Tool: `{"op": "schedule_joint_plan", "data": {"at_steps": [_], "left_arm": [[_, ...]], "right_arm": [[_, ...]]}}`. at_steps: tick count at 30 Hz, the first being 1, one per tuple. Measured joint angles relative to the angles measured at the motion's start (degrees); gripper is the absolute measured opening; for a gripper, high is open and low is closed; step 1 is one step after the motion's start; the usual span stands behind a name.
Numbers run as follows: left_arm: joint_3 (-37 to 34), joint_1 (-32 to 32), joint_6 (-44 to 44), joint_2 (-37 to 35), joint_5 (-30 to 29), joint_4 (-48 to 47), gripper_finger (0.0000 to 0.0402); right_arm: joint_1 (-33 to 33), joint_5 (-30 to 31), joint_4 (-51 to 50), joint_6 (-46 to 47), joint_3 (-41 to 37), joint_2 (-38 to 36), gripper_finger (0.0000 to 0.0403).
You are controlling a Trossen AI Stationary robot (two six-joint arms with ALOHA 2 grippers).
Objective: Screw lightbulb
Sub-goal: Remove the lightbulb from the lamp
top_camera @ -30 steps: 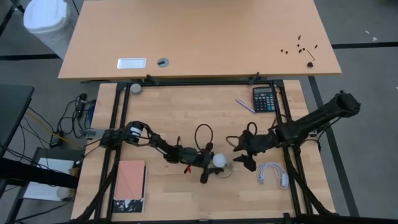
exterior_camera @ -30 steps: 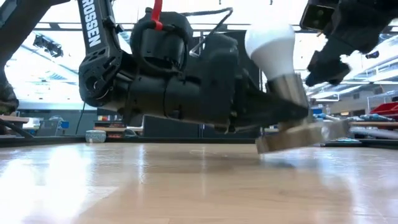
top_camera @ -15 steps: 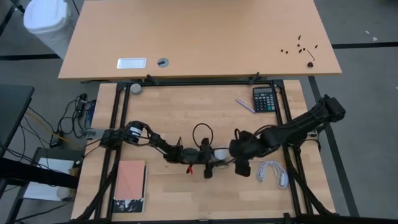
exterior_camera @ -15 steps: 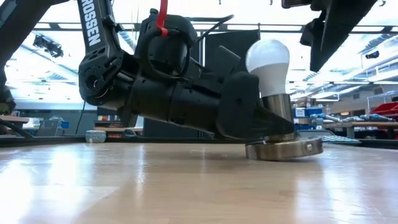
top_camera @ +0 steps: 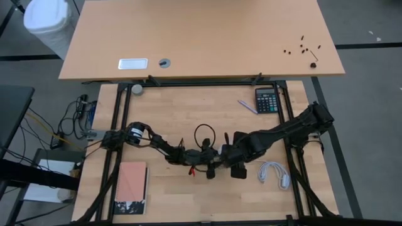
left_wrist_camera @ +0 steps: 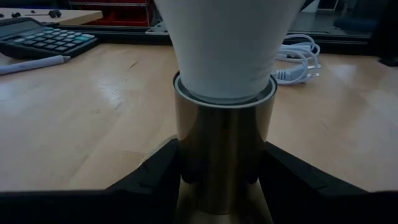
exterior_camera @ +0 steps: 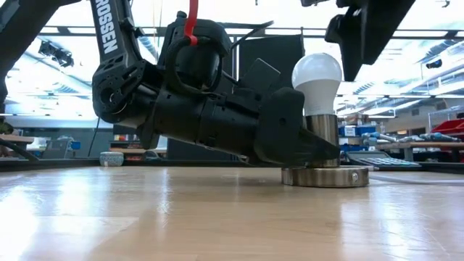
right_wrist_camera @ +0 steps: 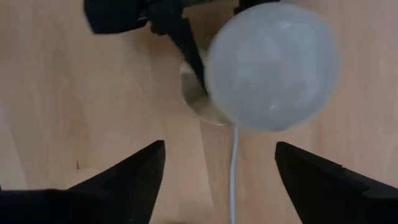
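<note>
High view: left gripper and right gripper meet mid-worktop; lightbulb hidden beneath them.

Low view: lightbulb upright in a metal socket, left fingers clamping the socket's neck.

Left wrist view: socket neck between both fingers.

Right wrist view: right fingers spread wide above the bulb, apart from it.

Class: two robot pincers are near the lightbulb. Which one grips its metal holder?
The left pincer, lying low along the table, clamps the brass socket under the lightbulb. The right pincer hovers open above.
</note>
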Motion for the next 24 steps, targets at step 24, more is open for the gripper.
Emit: {"op": "schedule_joint_plan", "data": {"at_steps": [24], "left_arm": [[0.0,0.0,-1.7,0.0,-0.1,-0.4,0.0189]], "right_arm": [[-6.5,-4.5,6.6,2.1,0.1,5.0,0.0356]]}}
